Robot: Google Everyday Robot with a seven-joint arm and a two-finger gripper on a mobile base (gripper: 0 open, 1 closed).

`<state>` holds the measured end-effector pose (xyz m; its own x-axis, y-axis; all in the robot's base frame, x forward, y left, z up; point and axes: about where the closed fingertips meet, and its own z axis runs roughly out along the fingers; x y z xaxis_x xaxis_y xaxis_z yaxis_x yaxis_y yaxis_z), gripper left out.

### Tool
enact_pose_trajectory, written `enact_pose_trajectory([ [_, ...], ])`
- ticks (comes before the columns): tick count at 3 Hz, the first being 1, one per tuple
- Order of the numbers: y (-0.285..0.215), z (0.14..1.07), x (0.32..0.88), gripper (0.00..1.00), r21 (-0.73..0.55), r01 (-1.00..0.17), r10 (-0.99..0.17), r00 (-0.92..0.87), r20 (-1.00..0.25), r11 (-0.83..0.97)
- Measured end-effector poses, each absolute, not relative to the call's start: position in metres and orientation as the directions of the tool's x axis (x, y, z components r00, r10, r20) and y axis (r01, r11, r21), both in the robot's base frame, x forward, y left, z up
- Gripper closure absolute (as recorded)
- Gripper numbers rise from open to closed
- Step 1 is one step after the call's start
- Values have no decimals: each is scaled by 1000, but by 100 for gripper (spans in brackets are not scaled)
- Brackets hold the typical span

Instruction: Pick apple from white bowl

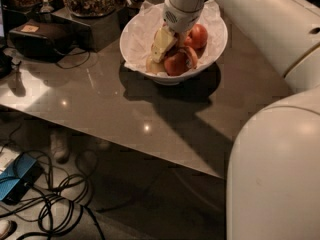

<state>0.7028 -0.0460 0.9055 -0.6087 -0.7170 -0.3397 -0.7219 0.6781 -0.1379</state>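
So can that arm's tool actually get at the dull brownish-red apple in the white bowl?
Probably yes: the tool is down inside the wide paper-lined white bowl, right at the dull brownish-red apple, with nothing covering it.

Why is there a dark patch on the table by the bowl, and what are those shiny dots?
Camera view: the patch is shadow from the white bowl and arm above, falling on the table; the dots are light glinting off its glossy top; the pincer sits down in the bowl among the apples, dimly lit.
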Motion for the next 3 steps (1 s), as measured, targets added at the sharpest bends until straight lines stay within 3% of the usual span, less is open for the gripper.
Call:
enact_pose_trajectory([
  [3, -39, 956, 683, 100, -91, -810, -772, -510, -379, 580],
])
